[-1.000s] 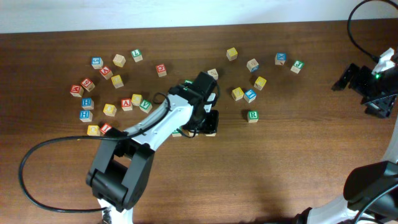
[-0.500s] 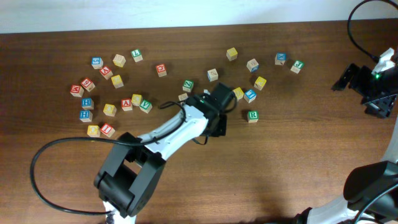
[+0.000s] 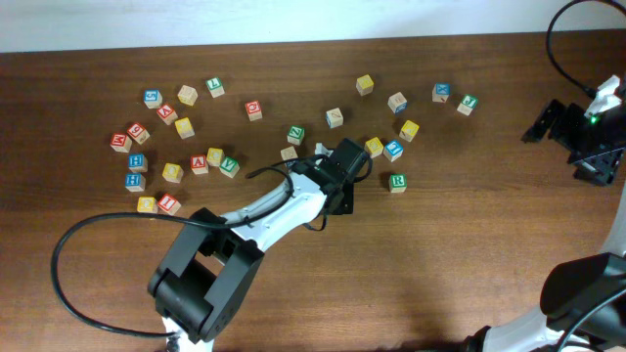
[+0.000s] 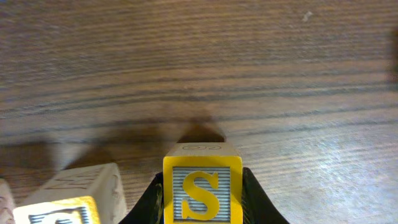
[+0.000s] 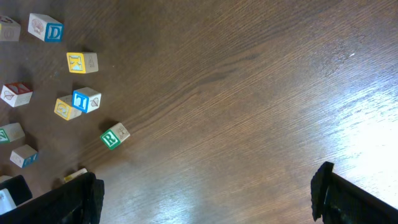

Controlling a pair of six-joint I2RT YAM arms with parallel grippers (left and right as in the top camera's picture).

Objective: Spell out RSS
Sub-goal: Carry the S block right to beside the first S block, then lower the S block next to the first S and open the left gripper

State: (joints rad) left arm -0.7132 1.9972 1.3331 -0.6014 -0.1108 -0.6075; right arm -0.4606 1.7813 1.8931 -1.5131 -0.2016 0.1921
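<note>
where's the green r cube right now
Overhead view, right of centre: the green R cube sits apart, just below the blue-lettered cube.

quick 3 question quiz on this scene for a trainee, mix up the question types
1. True or false: the left gripper is shut on a yellow S cube.
2. What colour is the lettered face of the R cube? A red, B green, C blue.
3. Fill in: the right gripper, parked away from the cubes, has its jaws ____.

Key: 1 true; 2 B; 3 open.
</note>
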